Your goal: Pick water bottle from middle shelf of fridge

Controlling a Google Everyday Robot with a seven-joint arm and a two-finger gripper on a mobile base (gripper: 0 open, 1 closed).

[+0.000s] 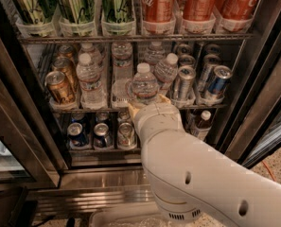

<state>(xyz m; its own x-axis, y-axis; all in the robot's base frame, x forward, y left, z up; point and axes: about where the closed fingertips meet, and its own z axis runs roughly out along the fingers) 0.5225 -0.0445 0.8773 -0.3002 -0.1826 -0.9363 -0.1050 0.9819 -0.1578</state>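
Observation:
The water bottle [144,82] is clear and ribbed with a white cap. It stands upright just in front of the middle shelf [52,109] of the fridge [253,79], near the centre. My gripper [148,103] is at the bottle's base, shut on it, with tan fingertips [132,107] showing on both sides. The white arm covers the bottle's bottom. More water bottles [89,79] stand in the shelf's lanes behind and to the left.
Gold cans [59,86] stand at the shelf's left, silver and blue cans [218,82] at its right. Tall green cans [74,4] and red cans [197,1] fill the rack above. Short cans [97,134] and a dark bottle [201,122] are below. The steel base [102,178] is underneath.

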